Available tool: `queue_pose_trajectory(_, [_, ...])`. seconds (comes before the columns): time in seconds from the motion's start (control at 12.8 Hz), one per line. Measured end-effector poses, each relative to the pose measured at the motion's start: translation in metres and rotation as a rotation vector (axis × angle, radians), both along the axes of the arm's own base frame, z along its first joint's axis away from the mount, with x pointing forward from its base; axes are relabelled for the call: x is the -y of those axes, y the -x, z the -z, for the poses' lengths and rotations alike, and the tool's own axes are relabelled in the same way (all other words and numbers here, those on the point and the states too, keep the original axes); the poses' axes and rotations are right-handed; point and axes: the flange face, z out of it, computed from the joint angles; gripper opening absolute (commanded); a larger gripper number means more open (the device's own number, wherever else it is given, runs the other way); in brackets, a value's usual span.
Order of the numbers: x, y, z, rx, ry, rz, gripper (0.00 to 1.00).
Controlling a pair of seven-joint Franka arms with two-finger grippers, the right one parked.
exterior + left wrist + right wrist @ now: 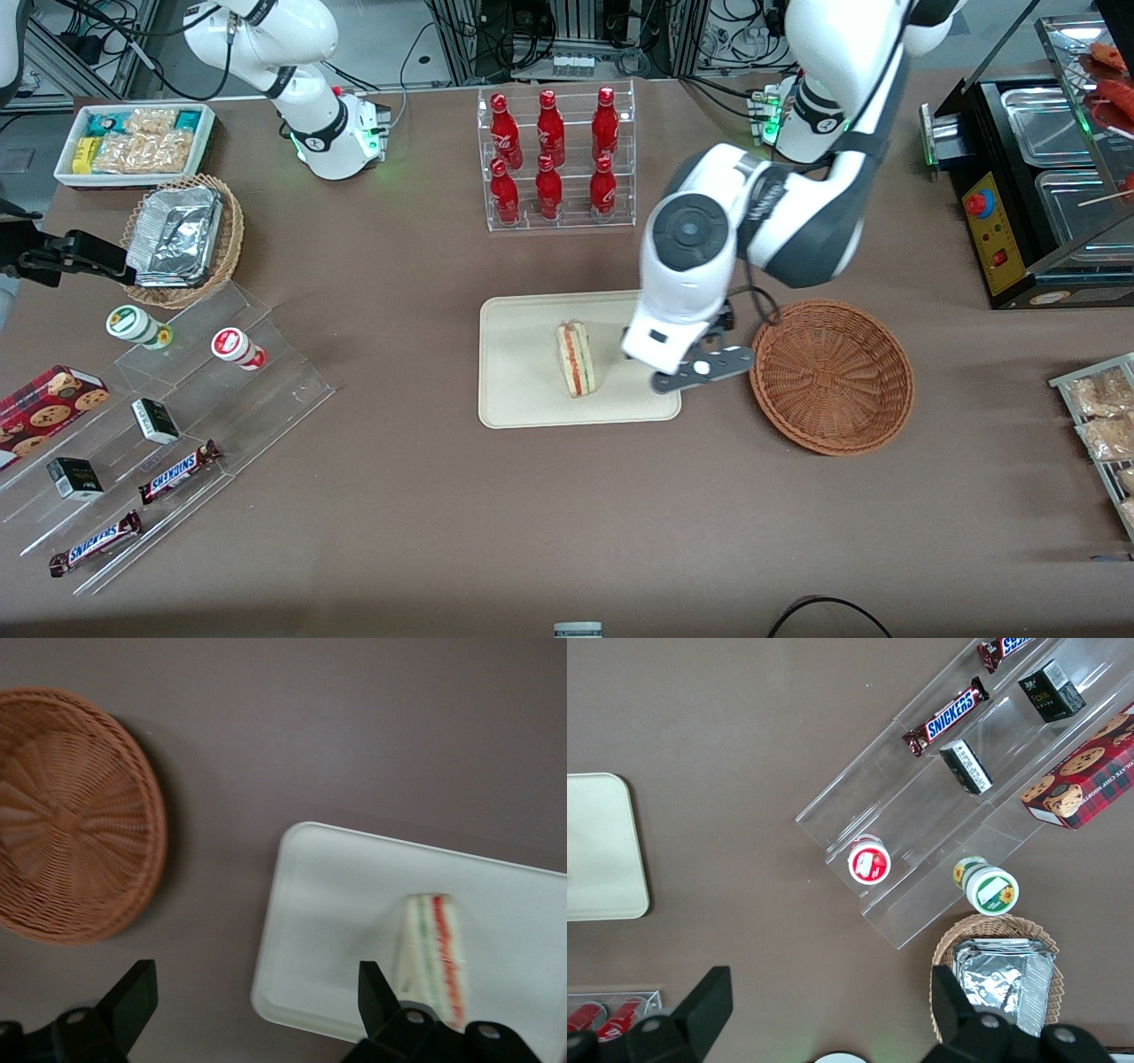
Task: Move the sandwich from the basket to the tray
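The sandwich (576, 358) lies on the cream tray (523, 390), roughly in its middle, with the red and green filling stripes of its cut edge facing up. In the left wrist view the sandwich (432, 957) rests on the tray (337, 904) just beside 1 black finger (376, 997) of the end effector, with nothing pinched.

The end effector (700, 368) hangs over the tray's edge on the basket side, between the sandwich and the basket (833, 377); its 2 fingers are spread wide apart and empty, as the wrist view shows (252, 1001). The working arm reaches in from its base toward the middle of the surface, its forearm bent downward so that the white wrist housing sits above the tray's corner, the end effector pointing down at the surface.

The reddish-brown wicker basket (71, 815) sits just beside the tray, toward the working arm's end of the brown surface (532, 532), and holds nothing.

Farther from the front camera than the tray stands a clear rack of 6 red bottles (554, 159). Toward the parked arm's end lie a tan wicker basket with foil containers (182, 239), a white bin of snack packets (133, 142), and a clear stepped display (177, 425) carrying Snickers bars (177, 471) and small boxes.
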Motion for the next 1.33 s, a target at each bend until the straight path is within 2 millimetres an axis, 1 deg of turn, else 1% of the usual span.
queue_pose_trajectory(0.16, [-0.045, -0.004, -0.004, -0.027, -0.007, 0.033, 1.00])
queue_pose_trajectory(0.23, [-0.063, -0.005, -0.010, -0.033, -0.003, 0.048, 1.00])
queue_pose_trajectory(0.31, [-0.076, -0.006, -0.016, -0.036, 0.005, 0.058, 1.00])
queue_pose_trajectory(0.62, [-0.096, -0.007, -0.028, -0.035, 0.021, 0.085, 1.00])
queue_pose_trajectory(0.7, [-0.106, -0.007, -0.035, -0.040, 0.031, 0.105, 1.00])
queue_pose_trajectory(0.78, [-0.124, -0.009, -0.042, -0.052, 0.042, 0.123, 1.00])
queue_pose_trajectory(0.94, [-0.167, -0.011, -0.057, -0.079, 0.076, 0.161, 1.00])
queue_pose_trajectory(1.02, [-0.185, -0.009, -0.067, -0.092, 0.096, 0.181, 1.00])
queue_pose_trajectory(1.17, [-0.215, 0.001, -0.091, -0.114, 0.125, 0.228, 1.00])
queue_pose_trajectory(1.33, [-0.241, 0.012, -0.114, -0.130, 0.145, 0.286, 1.00])
